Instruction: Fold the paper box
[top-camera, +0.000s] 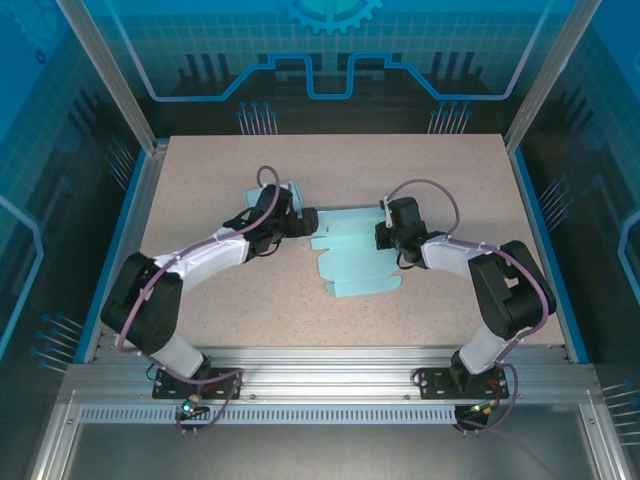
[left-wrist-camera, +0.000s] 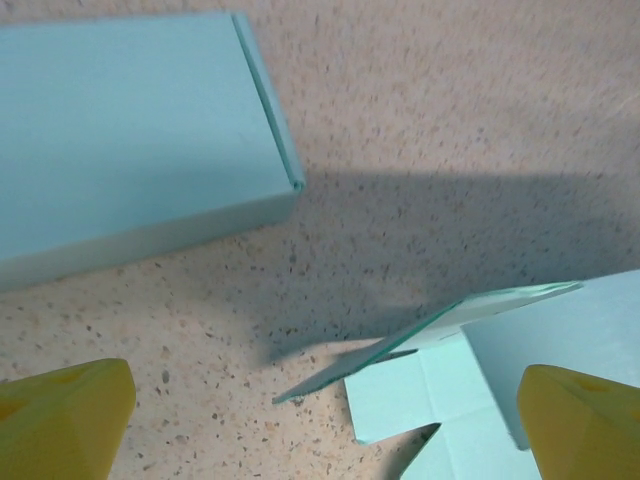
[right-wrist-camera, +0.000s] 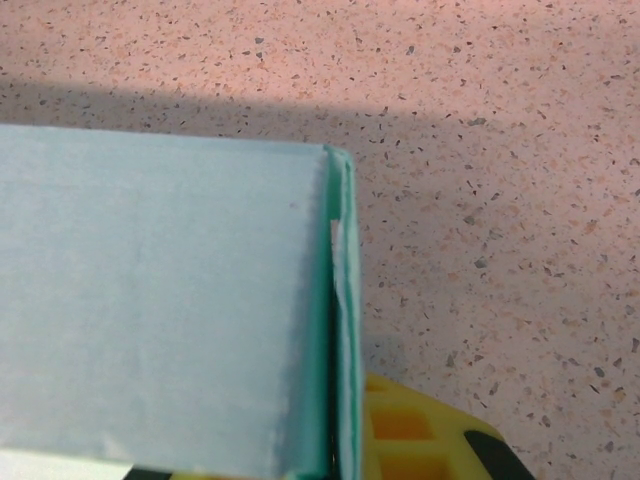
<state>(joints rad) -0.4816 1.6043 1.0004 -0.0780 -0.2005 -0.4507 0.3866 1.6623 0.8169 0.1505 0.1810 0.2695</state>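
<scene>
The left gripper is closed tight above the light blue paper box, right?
No, the left gripper is open, its yellow fingers wide apart above the light blue paper box; the left wrist view shows it.

Speckled beige table (top-camera: 340, 165) with blue side rails, pale blue paper box (top-camera: 358, 265) lying mostly flat near its middle, one flap lifted off the surface, a second pale blue folded box (left-wrist-camera: 130, 130) resting apart at its left
</scene>
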